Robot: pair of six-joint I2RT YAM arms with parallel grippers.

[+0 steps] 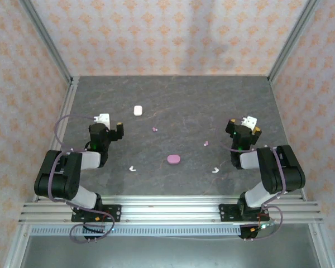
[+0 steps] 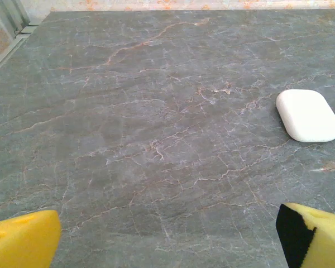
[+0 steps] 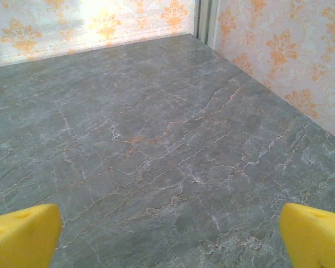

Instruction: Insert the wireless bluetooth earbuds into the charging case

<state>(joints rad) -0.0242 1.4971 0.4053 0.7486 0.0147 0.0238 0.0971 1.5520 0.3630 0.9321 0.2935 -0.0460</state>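
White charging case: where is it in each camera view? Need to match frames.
Top external: the white charging case lies far left on the table, beyond the left arm.
Left wrist: the case sits at the right edge, mid-height, flat on the table.
Right wrist: the camera faces the far-right corner post, away from that side.
Shared landmark: the grey veined table top and its back edge at the wallpapered wall.

Black arms [image 1: 67,176], yellow foam fingers [image 2: 22,240]
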